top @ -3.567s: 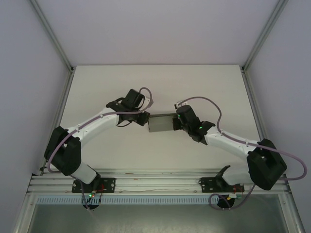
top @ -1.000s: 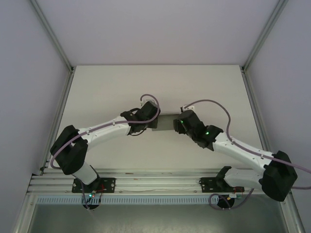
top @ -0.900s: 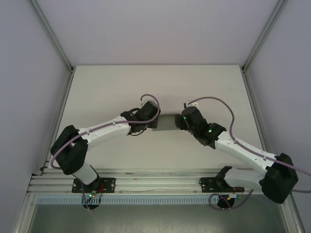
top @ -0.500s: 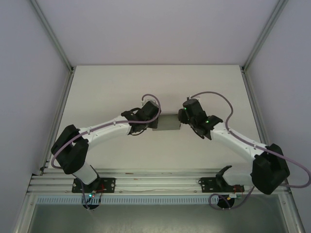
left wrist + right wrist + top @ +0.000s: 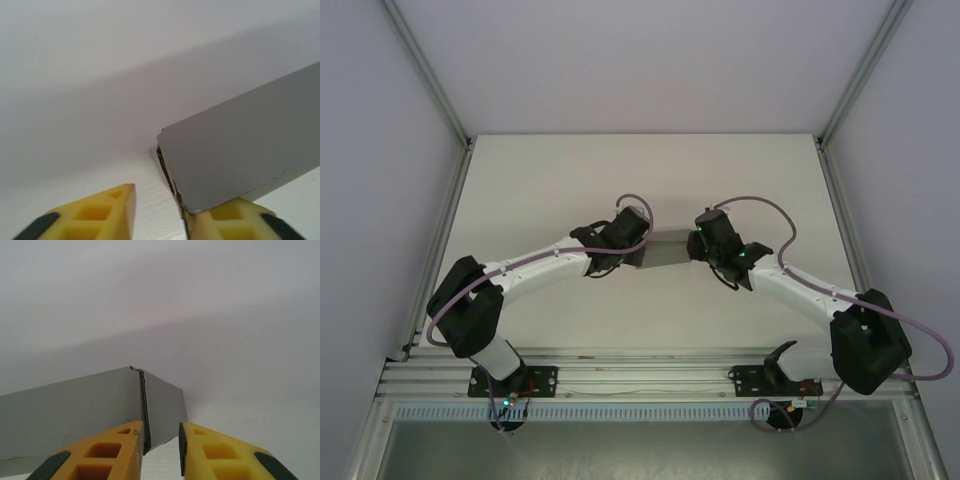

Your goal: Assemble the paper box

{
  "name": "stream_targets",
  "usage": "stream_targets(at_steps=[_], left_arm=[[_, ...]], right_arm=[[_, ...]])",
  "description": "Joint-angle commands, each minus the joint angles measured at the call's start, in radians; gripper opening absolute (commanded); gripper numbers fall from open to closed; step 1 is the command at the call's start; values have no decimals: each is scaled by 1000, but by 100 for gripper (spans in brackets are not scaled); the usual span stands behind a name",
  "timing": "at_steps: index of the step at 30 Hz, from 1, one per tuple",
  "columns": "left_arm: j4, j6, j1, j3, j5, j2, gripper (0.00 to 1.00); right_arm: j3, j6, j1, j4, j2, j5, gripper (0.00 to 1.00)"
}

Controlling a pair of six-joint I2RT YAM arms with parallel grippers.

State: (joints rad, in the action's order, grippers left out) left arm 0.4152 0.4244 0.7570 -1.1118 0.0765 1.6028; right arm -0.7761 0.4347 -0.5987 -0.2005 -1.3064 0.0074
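White tabletop (image 5: 570,170) under the paper box (image 5: 667,248) (grey, folded up); left jaws apart, right jaws narrowly apart.

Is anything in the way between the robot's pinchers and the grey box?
Nothing I can see. The paper box has one corner right by the left gripper and its end right by the right gripper.
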Motion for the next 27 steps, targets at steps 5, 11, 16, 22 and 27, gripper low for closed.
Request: stream_targets(at_steps=[5,11,16,22,27], left_arm=[[130,-140,8,-29,-146,15,61],[150,-218,-6,-54,-223,6,100],[103,-226,-53,-58,-376,-8,100],[79,-242,-80,-71,-462,-26,100],[51,-161,-127,-74,-499,-26,100]], right_arm=[[32,24,-1,-79,-8,-27,24],[46,29,-1,-87,-12,-41,21],[60,35,-1,-95,-19,-17,20],[39,29,-1,-106,-34,-14,20],[-5,23,-2,-128,-56,-20,19]])
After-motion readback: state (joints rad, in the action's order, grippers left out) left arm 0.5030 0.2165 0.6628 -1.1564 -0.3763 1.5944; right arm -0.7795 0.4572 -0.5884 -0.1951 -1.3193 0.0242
